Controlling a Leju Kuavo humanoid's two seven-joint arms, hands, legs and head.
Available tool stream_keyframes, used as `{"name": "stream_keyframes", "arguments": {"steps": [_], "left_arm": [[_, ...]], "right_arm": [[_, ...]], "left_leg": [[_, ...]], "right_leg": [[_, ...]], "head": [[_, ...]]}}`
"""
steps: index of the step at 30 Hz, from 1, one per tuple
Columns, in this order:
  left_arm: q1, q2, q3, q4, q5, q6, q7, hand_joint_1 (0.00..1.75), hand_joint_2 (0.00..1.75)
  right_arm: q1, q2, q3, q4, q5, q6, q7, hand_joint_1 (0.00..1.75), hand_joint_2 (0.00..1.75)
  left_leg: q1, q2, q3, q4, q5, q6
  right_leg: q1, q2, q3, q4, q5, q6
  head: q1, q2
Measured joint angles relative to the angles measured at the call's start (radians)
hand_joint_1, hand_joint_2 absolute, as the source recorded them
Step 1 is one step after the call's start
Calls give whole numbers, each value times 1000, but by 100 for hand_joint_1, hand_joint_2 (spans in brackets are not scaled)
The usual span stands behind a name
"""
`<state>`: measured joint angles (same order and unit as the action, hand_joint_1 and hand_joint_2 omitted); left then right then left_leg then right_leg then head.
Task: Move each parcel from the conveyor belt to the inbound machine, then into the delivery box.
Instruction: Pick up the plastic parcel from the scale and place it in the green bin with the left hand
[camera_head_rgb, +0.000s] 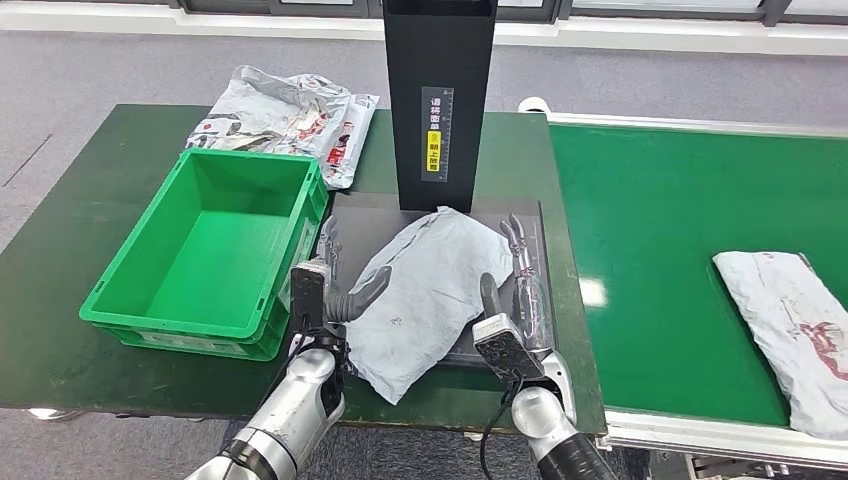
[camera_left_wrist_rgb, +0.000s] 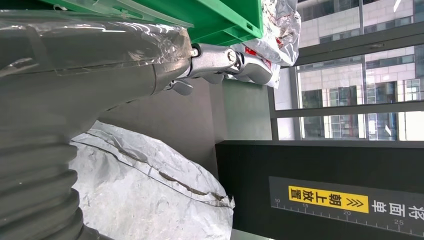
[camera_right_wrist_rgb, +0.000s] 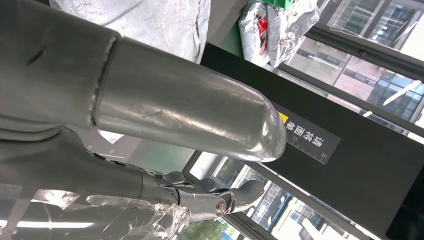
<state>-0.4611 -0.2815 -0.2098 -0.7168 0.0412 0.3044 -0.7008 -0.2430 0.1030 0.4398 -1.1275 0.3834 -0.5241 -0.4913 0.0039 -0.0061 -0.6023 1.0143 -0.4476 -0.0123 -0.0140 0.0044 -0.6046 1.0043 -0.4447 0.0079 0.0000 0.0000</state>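
Parcels: one on machine (camera_head_rgb: 425, 290), one on belt (camera_head_rgb: 795, 325), one green box (camera_head_rgb: 215, 250)

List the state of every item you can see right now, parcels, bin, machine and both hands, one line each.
Grey parcel: lying flat on the inbound machine's plate, crumpled.
Left hand: open, at the parcel's left edge.
Right hand: open, at the parcel's right edge.
Green box: upright, empty.
Parcel on the conveyor: lying flat, untouched.
Parcels behind the box: piled on the table.
Inbound machine: upright.

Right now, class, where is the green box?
In the head view, the green box sits on the dark green table, left of the grey parcel.
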Motion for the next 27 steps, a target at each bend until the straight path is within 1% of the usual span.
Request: {"name": "stream_keyframes", "arguments": {"steps": [27], "left_arm": [[0,0,0,0,0,0,0,0,175]], "right_arm": [[0,0,0,-2,0,0,0,0,0]], "left_leg": [[0,0,0,0,0,0]], "right_leg": [[0,0,0,0,0,0]], "head": [[0,0]]}}
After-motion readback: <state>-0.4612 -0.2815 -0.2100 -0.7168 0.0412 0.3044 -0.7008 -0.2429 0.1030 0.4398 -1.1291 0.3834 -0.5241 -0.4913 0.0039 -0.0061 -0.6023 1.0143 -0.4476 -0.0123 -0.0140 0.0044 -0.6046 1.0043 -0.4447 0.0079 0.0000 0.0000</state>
